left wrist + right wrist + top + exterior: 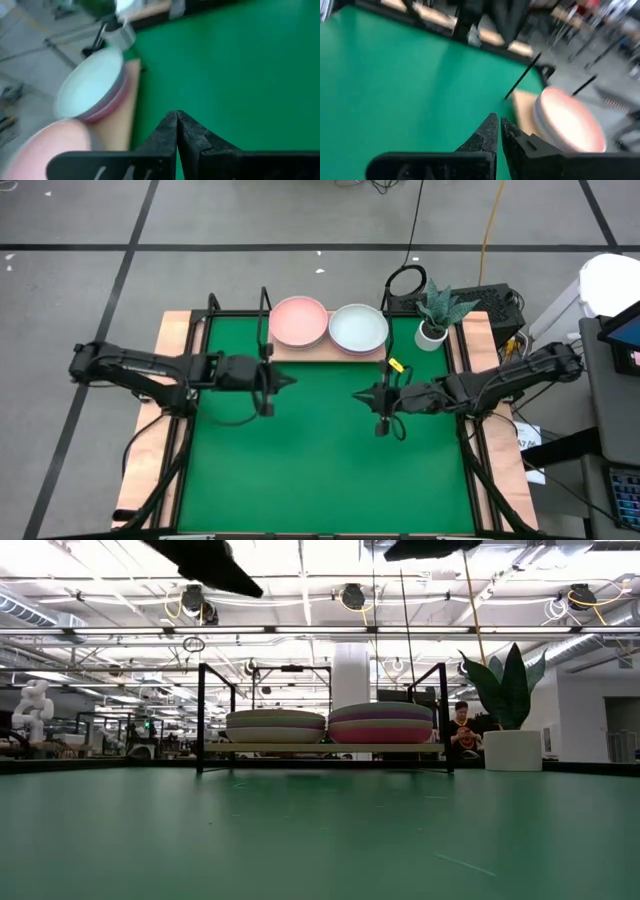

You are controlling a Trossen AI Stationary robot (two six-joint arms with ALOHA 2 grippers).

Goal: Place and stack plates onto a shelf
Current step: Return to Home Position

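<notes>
Two stacks of plates rest on the wooden shelf (pixel 325 350) at the mat's far edge. The left stack (pixel 298 321) has a salmon pink plate on top, the right stack (pixel 358 328) a pale mint one. In the low view both stacks (pixel 275 726) (pixel 381 723) sit side by side on the board inside the black wire frame. My left gripper (pixel 290 380) hovers shut over the mat, near side of the left stack. My right gripper (pixel 356 394) hovers shut over the mat, near side of the right stack. Neither holds anything.
A potted plant (pixel 438 313) in a white pot stands right of the shelf at the far right corner. The green mat (pixel 320 470) stretches open toward the near edge. Black frame rails (pixel 190 430) run along both sides of the mat.
</notes>
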